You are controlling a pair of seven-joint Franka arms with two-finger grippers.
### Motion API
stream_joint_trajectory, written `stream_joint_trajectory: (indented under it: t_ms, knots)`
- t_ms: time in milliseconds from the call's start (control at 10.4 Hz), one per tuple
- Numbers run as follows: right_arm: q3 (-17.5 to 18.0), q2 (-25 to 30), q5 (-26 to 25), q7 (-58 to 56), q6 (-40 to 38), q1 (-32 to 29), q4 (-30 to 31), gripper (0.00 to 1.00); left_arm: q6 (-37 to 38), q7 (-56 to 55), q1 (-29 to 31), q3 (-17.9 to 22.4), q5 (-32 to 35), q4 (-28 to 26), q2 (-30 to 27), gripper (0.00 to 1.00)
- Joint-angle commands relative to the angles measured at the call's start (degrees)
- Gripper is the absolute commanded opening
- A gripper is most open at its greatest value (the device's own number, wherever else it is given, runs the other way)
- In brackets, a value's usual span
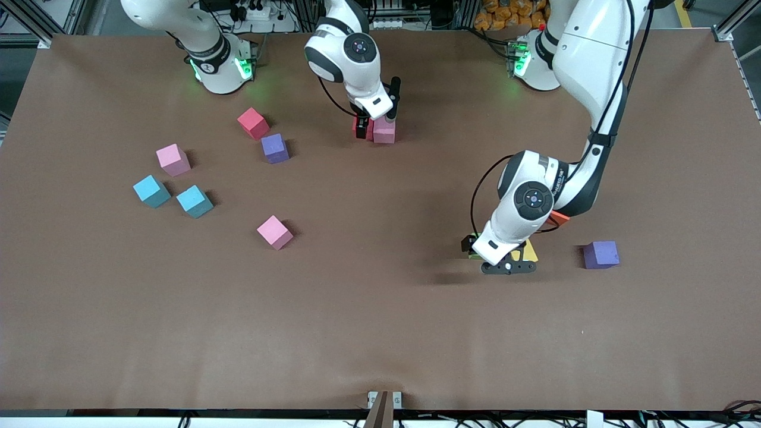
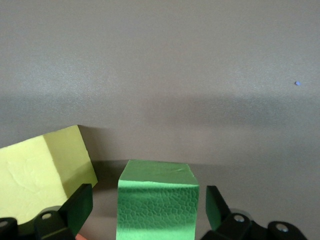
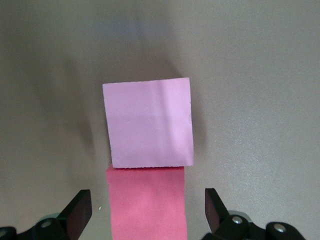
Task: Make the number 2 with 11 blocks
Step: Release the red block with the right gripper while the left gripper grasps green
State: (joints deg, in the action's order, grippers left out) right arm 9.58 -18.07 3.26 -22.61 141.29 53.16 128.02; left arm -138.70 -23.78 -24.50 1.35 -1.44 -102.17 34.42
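We see no finished digit yet: the only joined cubes are a red block and a pink block touching face to face, near the robots' bases at mid-table, making a short line of two that runs along the table's length. The right gripper stands low over this pair with its fingers spread wide, either side of the red block without touching it, so it has let go. The left gripper is down at a green block, fingers open on both sides of it and not clamped; a yellow block lies just beside it, skewed, and an orange block peeks out under that arm. A purple block sits apart toward the left arm's end. Toward the right arm's end lie loose cubes: another red one, another purple one, two pink and two light blue. We can read no writing on the cubes.
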Motion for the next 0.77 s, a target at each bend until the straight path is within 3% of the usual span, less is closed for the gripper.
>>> stream_joint_trajectory:
  t_ms: [0,289,675]
  knots:
    - [0.00,2.06,-0.62,1.26,-1.53,-1.04,-0.14,1.00,-0.78,-0.65,-0.55,0.23,-1.28,0.74,0.73,1.00]
    - [-0.43,5.58,-0.62,1.26,-6.36,-5.77,-0.92,1.00,-0.69,-0.65,-0.72,0.14,-1.28,0.04,0.64,1.00]
    - [-2.45,5.59,-0.71,1.26,-7.08,-20.42,-3.73,1.00,-0.61,-0.30,-0.90,-0.30,-1.28,-0.93,0.73,1.00]
